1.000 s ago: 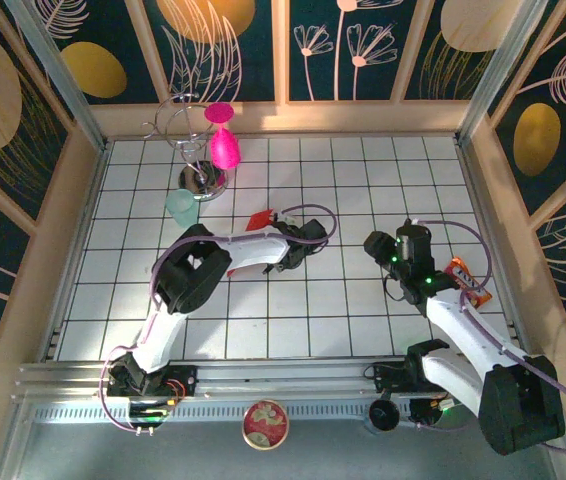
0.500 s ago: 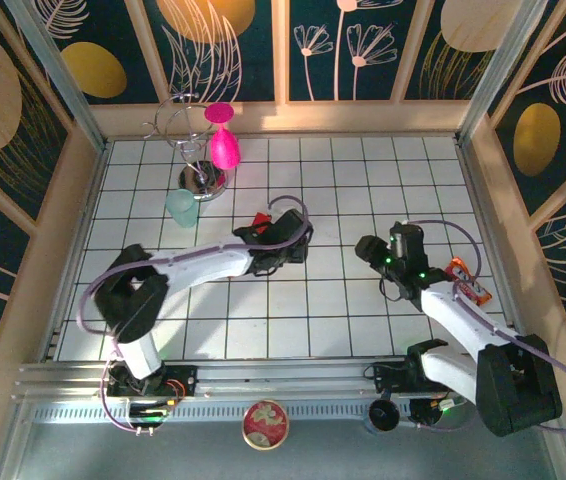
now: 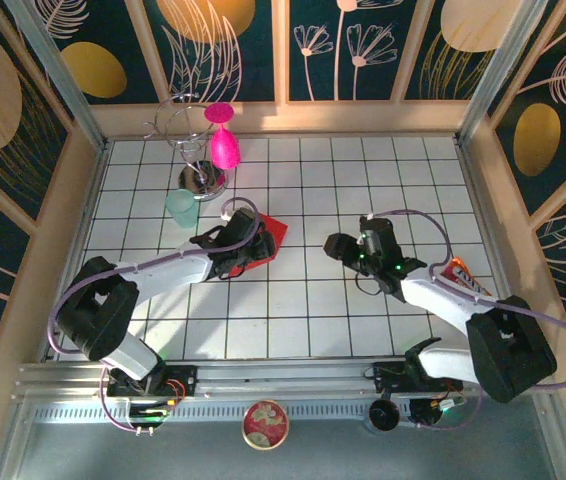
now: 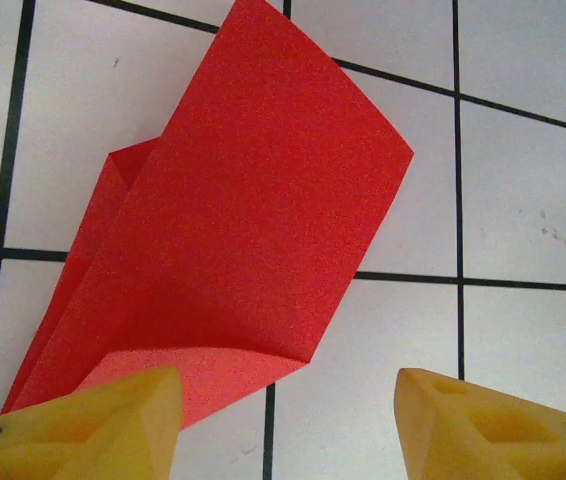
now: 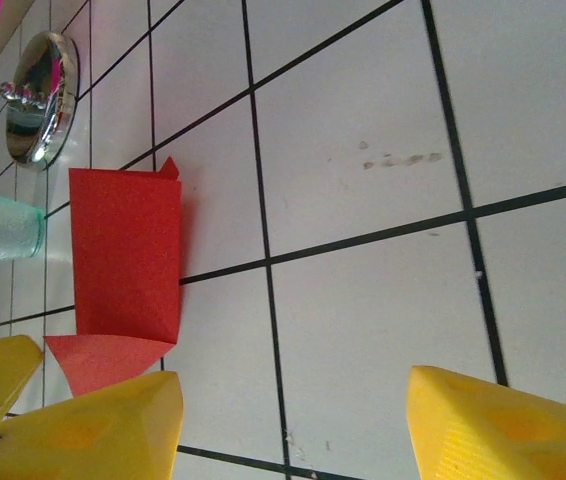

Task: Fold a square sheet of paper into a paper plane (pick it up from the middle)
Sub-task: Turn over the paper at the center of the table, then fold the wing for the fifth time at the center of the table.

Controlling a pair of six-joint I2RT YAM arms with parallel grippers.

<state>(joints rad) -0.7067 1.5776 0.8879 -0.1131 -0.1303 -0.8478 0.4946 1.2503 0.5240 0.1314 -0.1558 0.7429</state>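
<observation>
Left claw (image 4: 283,425) was noted open, jaws well apart, nothing pinched between them. The red sheet (image 4: 253,230), already part-folded with a flap doubled over and a second layer peeking out along one side, was found flat on the worktop (image 3: 363,180) just ahead of that claw's fingertips, one near corner passing beneath one yellow finger (image 4: 73,420); whether that finger was touching the paper could not be told. Right claw (image 5: 293,430) was likewise recorded open and empty, the sheet lying well ahead of it and off toward one of its fingers. Beyond the sheet, farther from both claws, a teal cup (image 3: 181,208) and a chrome stand (image 3: 201,180) with a magenta goblet (image 3: 225,140) were logged. Risks were judged as follows: thin paper lying flat offers no edge to catch, so a closing pinch might only slide or crumple it; a finger dragged across the doubled flap could spring the fold open or skew the crease; a push from either claw might shove the sheet toward the cup and stand; and with both claws aimed at the same small piece, a clash of fingers was thought possible if they closed in together.
</observation>
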